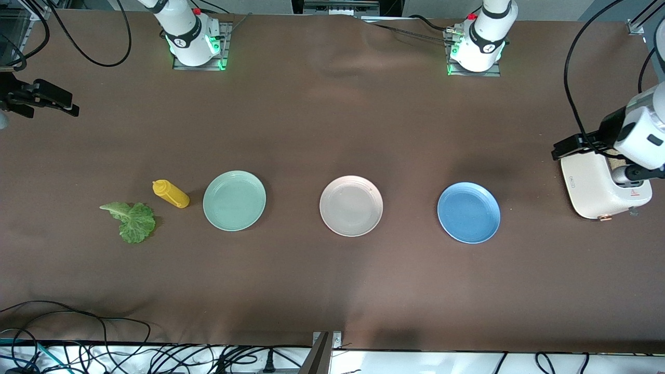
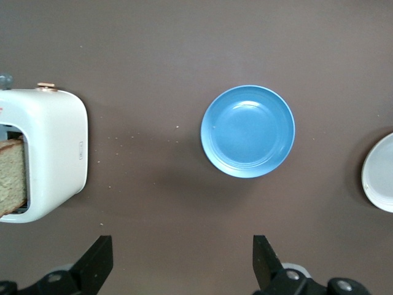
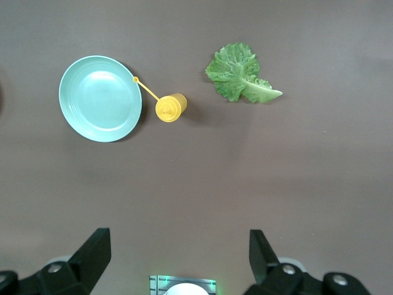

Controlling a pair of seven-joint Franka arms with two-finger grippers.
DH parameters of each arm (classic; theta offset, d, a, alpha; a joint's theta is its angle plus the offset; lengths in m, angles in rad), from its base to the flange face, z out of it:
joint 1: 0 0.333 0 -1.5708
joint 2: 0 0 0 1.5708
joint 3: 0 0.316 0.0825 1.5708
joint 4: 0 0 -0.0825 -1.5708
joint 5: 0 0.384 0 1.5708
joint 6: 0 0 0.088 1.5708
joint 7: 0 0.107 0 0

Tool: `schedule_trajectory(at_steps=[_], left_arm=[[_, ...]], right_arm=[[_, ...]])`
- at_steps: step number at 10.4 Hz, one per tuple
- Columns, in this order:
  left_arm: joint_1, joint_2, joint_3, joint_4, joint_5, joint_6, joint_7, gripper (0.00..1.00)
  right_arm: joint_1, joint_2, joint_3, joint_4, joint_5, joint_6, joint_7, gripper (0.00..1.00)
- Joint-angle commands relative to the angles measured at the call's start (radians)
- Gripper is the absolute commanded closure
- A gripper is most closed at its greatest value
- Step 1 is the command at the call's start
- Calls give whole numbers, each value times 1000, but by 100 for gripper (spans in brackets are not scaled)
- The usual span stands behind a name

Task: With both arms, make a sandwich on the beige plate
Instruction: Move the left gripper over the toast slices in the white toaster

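The left pincer [image 2: 182,267] is hanging with its fingers spread wide and holding nothing, up over the worktop's left-arm end beside a white toaster [image 1: 602,188]; the right pincer [image 3: 179,264] is likewise standing wide apart and empty, up over the right-arm end. Under the left one the toaster is sitting with a brown wholegrain bread slice [image 2: 12,175] showing in its slot. Under the right one a yellow squeeze bottle [image 1: 171,194] is standing just beside a mint plate [image 1: 234,200], its thin nozzle reaching over that plate's rim in the right wrist view, and a ruffled green lettuce leaf [image 1: 133,221] is lying flat near the bottle, toward the right arm's end and slightly nearer to the front camera. The beige plate [image 1: 351,205] is resting in the middle of the worktop, between the mint plate and a blue plate [image 1: 468,212]; it is round, pale beige-pink, with a shallow raised rim, and nothing is lying on it. The worktop [image 1: 332,291] is wearing a dark brown cloth with soft creases, and black cables are trailing along its edges. Counted: three plates in one row, one bottle, one leaf, one toaster, one visible slice, two arms.
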Motion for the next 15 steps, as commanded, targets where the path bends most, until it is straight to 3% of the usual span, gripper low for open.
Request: schedule_trajectory(at_steps=[1,4,7,11,15], left_arm=[[93,-2,-5,10,29,-14,52,0],[206,15,-3,7,39,-14,159,0],[290,70,-3,7,163,-11,314,0],[308,165,-2,-1,242,-9,353,6],[308,198,-2,-2,243,-9,350,0]], right_arm=[[0,-4,-1,14,-10,-19,-5,0],[2,-4,1,14,-10,-19,-5,0],[2,-4,1,16,-10,-19,-5,0],[2,-4,1,14,-10,-19,-5,0],[2,-4,2,14,-12,-19,-5,0]])
